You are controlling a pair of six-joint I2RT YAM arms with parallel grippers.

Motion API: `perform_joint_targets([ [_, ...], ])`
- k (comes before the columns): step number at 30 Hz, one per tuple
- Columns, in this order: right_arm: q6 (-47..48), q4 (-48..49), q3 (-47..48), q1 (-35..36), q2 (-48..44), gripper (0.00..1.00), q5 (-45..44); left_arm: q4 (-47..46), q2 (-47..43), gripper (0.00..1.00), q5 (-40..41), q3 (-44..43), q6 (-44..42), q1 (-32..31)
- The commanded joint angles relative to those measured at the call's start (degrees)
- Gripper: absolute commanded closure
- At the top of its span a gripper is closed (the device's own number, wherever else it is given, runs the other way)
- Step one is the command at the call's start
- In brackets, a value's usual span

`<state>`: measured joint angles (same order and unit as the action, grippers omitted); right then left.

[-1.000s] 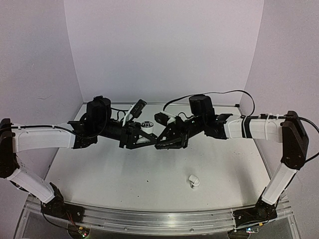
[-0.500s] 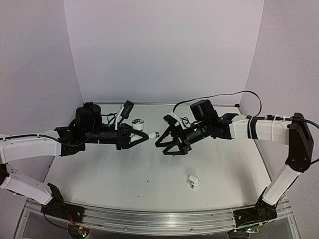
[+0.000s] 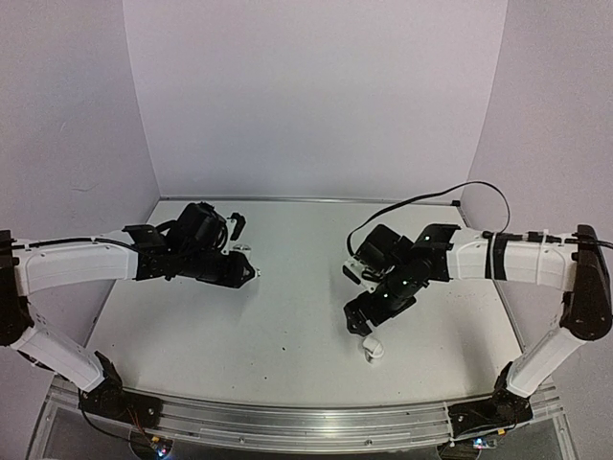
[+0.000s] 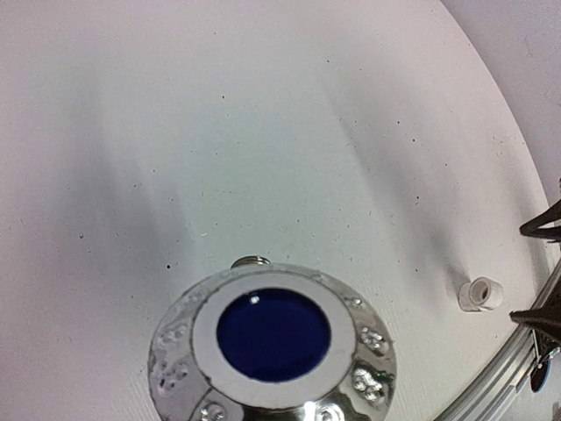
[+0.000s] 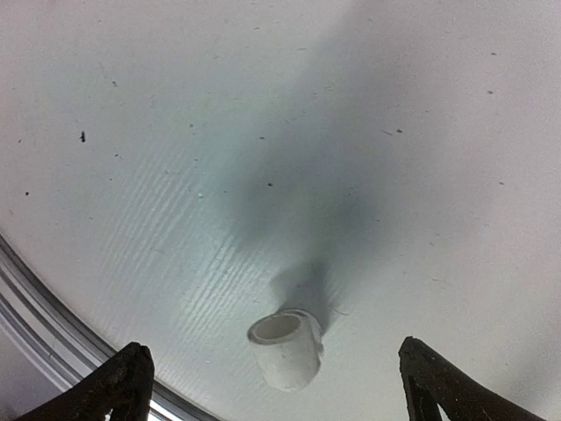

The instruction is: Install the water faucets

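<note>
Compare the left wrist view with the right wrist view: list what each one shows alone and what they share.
Left wrist only: the blue-capped faucet part, close against the lens. Right wrist only: no other object. Shared: the right gripper, open, either side of the small white faucet part lying on the white table.

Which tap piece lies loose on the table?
The small white plastic piece below the open right gripper; the chrome, blue-capped piece is clamped in the left gripper.
</note>
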<state>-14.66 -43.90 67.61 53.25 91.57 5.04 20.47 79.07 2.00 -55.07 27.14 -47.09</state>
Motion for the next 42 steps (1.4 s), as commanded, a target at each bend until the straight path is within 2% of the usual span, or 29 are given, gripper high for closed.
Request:
perform_joint_targets([
  [1, -1.4, -3.2, -1.8, -0.5, -7.3, 0.02, -10.3, -1.7, 0.4, 1.0, -0.3, -2.6, -0.2, -0.1],
  [5, -2.3, -1.5, -6.1, -0.5, -12.7, 0.02, -15.1, -4.2, 1.5, 1.0, -4.1, -2.2, -1.1, -0.1],
  [8, -1.4, -1.7, -7.0, -0.6, -14.0, 0.02, -11.1, -5.8, 1.2, 0.99, -5.1, -1.0, -1.3, -0.2],
  [11, -1.7, -7.0, -3.8, -0.6, -10.7, 0.02, -6.1, -7.8, 0.0, 0.99, -6.4, 0.6, -1.4, -0.2],
  [12, -2.9, -10.7, -1.9, -0.5, -7.0, 0.02, -3.8, -8.9, -0.9, 0.99, -7.1, 1.9, -1.3, -0.2],
  [18, -4.3, -11.1, 1.2, -0.4, -1.8, 0.04, -0.4, -10.3, -3.5, 1.0, -7.0, 5.1, -1.2, -0.2],
  [24, 2.7, -11.4, 2.4, 0.9, 6.9, 0.22, 3.2, -10.6, -8.2, 1.0, -7.6, 8.6, 0.0, -0.2],
  [28, 4.7, -11.0, 3.3, 3.8, 10.5, 0.24, 4.6, -10.8, -10.8, 1.0, -7.4, 9.9, 1.2, -0.2],
  [31, 4.3, -10.3, 3.9, 4.2, 12.9, 0.3, 1.9, -10.9, -11.6, 1.0, -7.5, 10.3, 1.9, -0.2],
  [42, 4.4, -6.8, 1.5, 4.7, 14.5, 0.42, -1.5, -10.8, -12.5, 1.0, -9.3, 10.2, 3.7, -0.2],
])
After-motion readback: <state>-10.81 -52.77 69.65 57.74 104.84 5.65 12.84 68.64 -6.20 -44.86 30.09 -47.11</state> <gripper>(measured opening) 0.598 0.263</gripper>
